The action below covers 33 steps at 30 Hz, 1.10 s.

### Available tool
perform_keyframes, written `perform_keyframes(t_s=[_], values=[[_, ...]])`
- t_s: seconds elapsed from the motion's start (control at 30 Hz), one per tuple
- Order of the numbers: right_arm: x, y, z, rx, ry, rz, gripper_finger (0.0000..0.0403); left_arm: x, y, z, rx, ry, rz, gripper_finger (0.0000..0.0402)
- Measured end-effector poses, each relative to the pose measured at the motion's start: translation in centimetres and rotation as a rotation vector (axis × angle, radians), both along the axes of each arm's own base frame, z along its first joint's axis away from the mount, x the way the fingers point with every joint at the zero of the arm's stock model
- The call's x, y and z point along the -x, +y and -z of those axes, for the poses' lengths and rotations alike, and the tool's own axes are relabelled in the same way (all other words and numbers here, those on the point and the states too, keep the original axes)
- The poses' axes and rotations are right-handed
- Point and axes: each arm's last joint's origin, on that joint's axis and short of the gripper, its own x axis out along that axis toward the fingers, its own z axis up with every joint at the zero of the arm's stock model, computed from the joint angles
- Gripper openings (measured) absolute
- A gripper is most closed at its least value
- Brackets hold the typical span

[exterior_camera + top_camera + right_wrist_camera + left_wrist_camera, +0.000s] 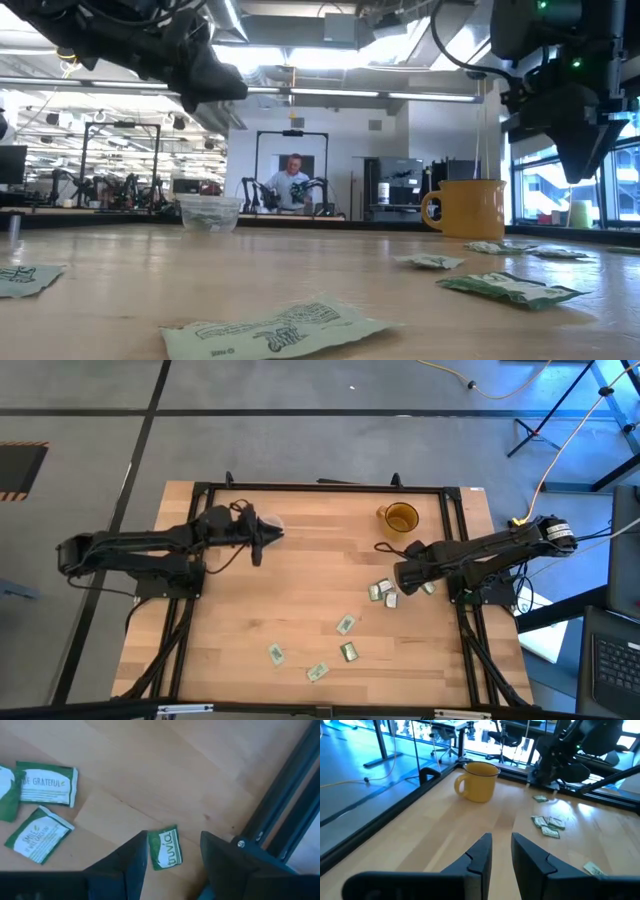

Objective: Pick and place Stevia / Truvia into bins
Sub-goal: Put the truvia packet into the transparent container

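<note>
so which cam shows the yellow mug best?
Left wrist view: the mug is close, unblocked, handle and rim plain. High view shows it small from above, near the table's far edge. Low view shows its side, handle included. Right wrist view misses it.

Printed words are showing on three green-and-white sachets lying on the wooden worktop (210, 765) near its right edge. One sachet (165, 848), sitting beside the dark frame rail, is reading "truvia". A second sachet (47, 784) is carrying "BE GRATEFUL" in green capitals. A third sachet (39, 834), tilted just beside it, is showing "SMILE", with a smaller line beneath too fine to read.
</note>
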Motion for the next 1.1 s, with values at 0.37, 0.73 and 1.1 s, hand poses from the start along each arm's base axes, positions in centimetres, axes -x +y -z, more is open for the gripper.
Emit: perform_keyframes(t_s=[0.37,0.73,1.1], values=[[0.3,0.0,0.1,-0.012,0.062,-0.099,0.0182,-0.1,-0.2,0.1,0.001,0.006,0.009,0.0066],[1.6,-0.5,5.4,-0.152,0.037,-0.046,0.0182,-0.1,-0.2,0.1,0.003,0.006,0.009,0.007],[2.1,-0.9,7.6,-0.229,-0.026,-0.044,0.0125,-0.1,-0.2,0.1,0.004,0.005,0.008,0.007]])
